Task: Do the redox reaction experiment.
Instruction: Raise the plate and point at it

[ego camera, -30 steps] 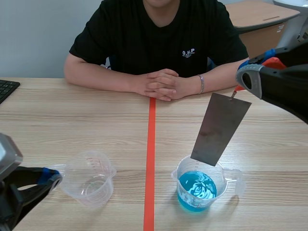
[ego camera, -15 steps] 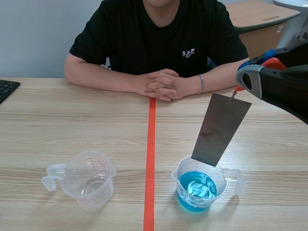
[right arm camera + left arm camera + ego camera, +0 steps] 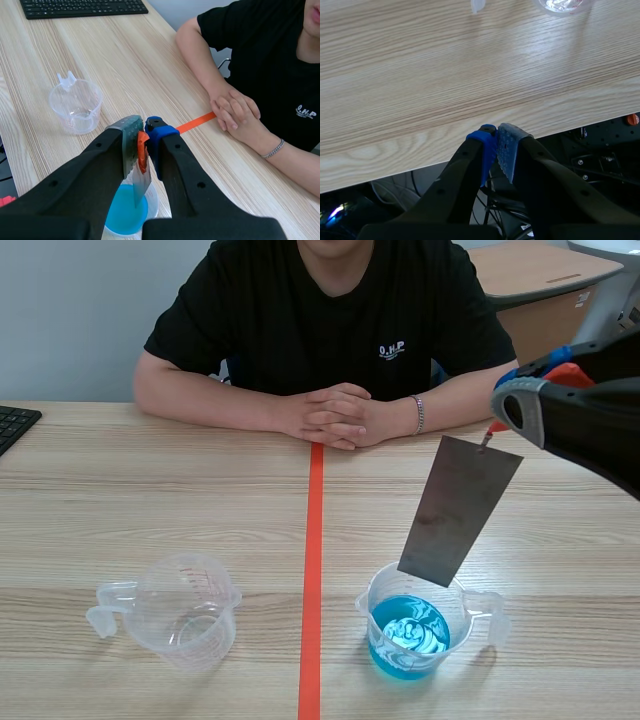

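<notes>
Metal plate [image 3: 459, 510] hangs in the scene view from the right gripper [image 3: 500, 418], long axis steeply tilted. Its lower edge is just above the cup of blue liquid [image 3: 410, 638]. In the left wrist view, the left gripper [image 3: 496, 146] is closed on nothing, off the table [image 3: 420, 75] edge. In the right wrist view, the fingers clamp the red clip holding the metal plate, and the cup lies directly beneath.

An office room set up as a small test lab.
A wood-grain bench [image 3: 150, 490] carries a black keyboard [image 3: 14, 425] at its far left and an orange tape line [image 3: 314, 530] down its middle. An empty measuring cup [image 3: 185, 610], a blue-filled measuring cup [image 3: 410, 625] and a grey metal plate [image 3: 460, 505] suggest lab work. Beyond are a plain pale wall [image 3: 70, 310] and, far right, a second desk [image 3: 540, 270].
</notes>
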You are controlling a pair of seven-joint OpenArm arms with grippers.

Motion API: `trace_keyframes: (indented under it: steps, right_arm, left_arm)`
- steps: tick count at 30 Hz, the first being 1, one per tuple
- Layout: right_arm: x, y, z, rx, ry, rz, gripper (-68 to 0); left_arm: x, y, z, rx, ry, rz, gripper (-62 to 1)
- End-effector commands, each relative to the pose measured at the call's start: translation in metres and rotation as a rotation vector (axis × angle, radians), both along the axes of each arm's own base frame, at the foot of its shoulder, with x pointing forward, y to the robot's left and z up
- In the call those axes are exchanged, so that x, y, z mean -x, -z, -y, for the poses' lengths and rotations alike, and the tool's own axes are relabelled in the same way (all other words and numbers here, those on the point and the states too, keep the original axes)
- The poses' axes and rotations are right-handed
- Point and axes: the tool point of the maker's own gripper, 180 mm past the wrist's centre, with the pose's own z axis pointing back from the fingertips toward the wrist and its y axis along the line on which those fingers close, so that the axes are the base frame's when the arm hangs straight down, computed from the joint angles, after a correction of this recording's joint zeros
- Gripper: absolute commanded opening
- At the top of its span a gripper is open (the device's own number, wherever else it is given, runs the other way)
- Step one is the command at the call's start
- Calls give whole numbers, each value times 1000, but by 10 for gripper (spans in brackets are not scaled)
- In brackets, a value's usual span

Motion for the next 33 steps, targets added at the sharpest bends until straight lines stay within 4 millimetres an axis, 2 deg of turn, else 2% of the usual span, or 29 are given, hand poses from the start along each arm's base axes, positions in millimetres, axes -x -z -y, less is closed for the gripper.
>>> trace_keyframes:
  steps: [1, 19, 26, 33]
  right_arm:
    - [3, -9, -4, -12, -24, 25, -660]
    - [-1, -15, -5, 0, -32, 55, -660]
    - [-3, -28, -10, -19, -71, 90, -660]
    - [-5, -34, -23, -22, -124, 122, -660]
  left_arm:
    - [-2, -4, 5, 11, 6, 21, -563]
    - [-6, -1, 9, 16, 2, 17, -563]
    - [-3, 2, 8, 10, 0, -6, -563]
    - [-3, 2, 8, 9, 0, -8, -563]
